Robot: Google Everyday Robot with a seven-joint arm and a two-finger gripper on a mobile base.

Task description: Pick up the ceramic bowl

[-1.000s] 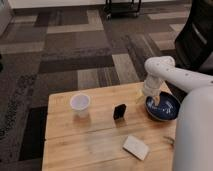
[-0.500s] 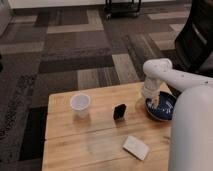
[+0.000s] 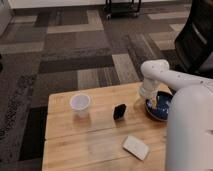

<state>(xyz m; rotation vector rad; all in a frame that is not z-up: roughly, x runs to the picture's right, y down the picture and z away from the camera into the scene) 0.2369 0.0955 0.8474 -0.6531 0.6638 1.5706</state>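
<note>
Gripper [image 3: 154,100] sits low over the bowl [image 3: 161,106], at the bowl's 9 o'clock rim, hanging from the white arm [image 3: 165,75] that reaches in from the right. Fingers themselves are mostly masked by the wrist, but they read as spread apart, nothing clamped between them.

Bowl: dark blue, glossy, on the wooden table [image 3: 100,145] near its 3 o'clock edge, partly hidden behind the robot's body at lower right. It rests flat on the table, not lifted.

Step in hand, as I judge it: final approach and alignment for the grasp. The pick itself is not yet made.

Next move likely calls for: lowering so one finger goes inside the rim and one outside, then closing on the wall, then a straight lift. A glossy rim may slip if the grip is shallow; tilt on lift is the thing to watch.

Count on the table:
- bowl: one
- white cup [image 3: 80,104]: one, toward 9 o'clock, well apart from the bowl
- small black object [image 3: 119,111]: one, near centre, between cup and bowl
- flat white object [image 3: 136,147]: one, toward 6 o'clock

Beyond the table: patterned carpet, a dark chair at 2 o'clock.
</note>
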